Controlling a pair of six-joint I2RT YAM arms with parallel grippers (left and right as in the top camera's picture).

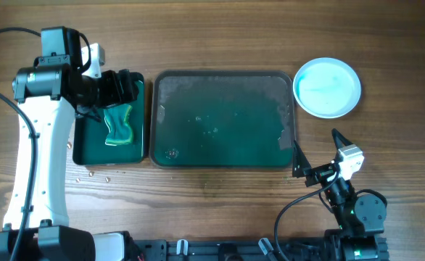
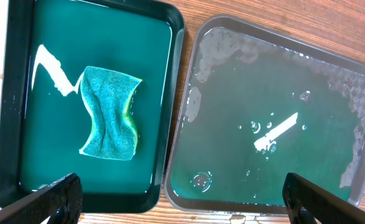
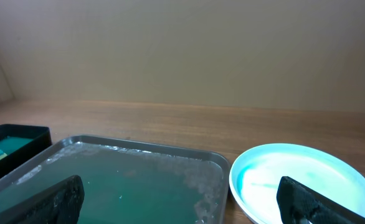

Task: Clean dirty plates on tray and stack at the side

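Grey-rimmed tray [image 1: 227, 138] holds only soapy water. The plates [image 1: 327, 88] sit just right of it, count unclear. Left gripper [image 2: 181, 186] and right gripper [image 3: 179, 193] gape, empty. Task likely finished.

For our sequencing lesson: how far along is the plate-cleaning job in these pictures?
Done: the tray holds only murky water, no plates; a pale blue plate sits off its right end, though any stacked beneath cannot be seen. In hand: nothing; the left gripper and right gripper are open and empty, the sponge lying in the small tray. Left: seemingly nothing.
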